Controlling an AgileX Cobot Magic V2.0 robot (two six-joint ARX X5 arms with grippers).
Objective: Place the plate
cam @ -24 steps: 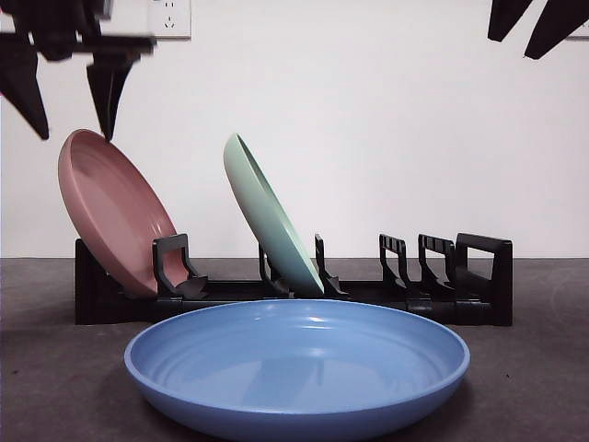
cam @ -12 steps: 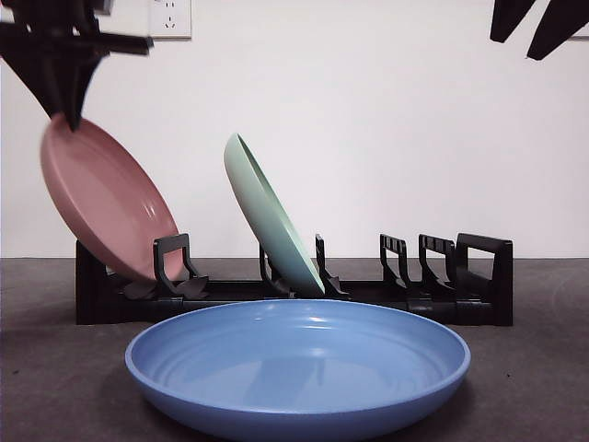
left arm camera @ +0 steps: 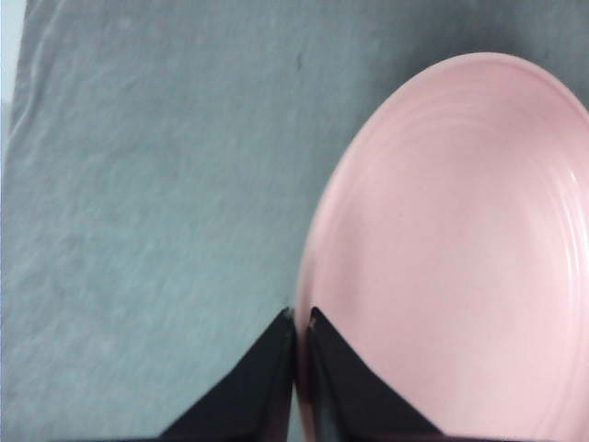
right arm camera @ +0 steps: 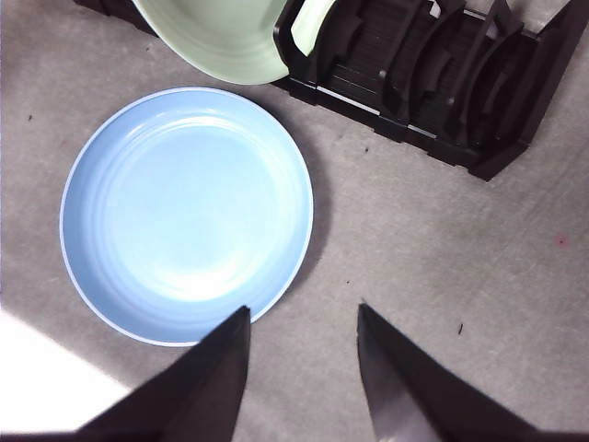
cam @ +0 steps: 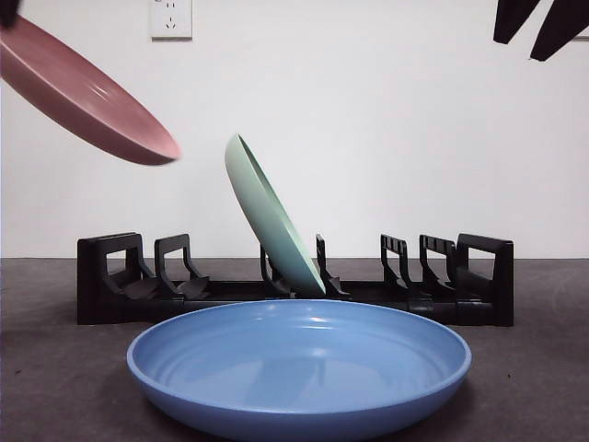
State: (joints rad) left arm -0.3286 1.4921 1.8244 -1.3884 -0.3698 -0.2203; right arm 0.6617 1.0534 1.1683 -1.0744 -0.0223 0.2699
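A pink plate (cam: 83,92) hangs tilted in the air at the upper left, well above the black dish rack (cam: 110,276). My left gripper (left arm camera: 300,318) is shut on the pink plate (left arm camera: 460,258) at its rim, over grey tabletop. In the front view that gripper is almost wholly out of frame at the top left corner. A green plate (cam: 267,216) leans in a middle slot of the rack. A blue plate (cam: 299,364) lies flat on the table in front. My right gripper (right arm camera: 299,318) hovers part open high over the table to the right of the blue plate (right arm camera: 184,212), holding nothing.
The rack's left slots (cam: 152,267) and right slots (cam: 442,262) stand vacant. A white wall with a socket (cam: 170,18) is behind. The rack (right arm camera: 433,83) and green plate (right arm camera: 216,37) also show in the right wrist view.
The left gripper shut on the pink plate's rim and lifted it up and to the left, out of the rack's leftmost slot. The right gripper stayed still.
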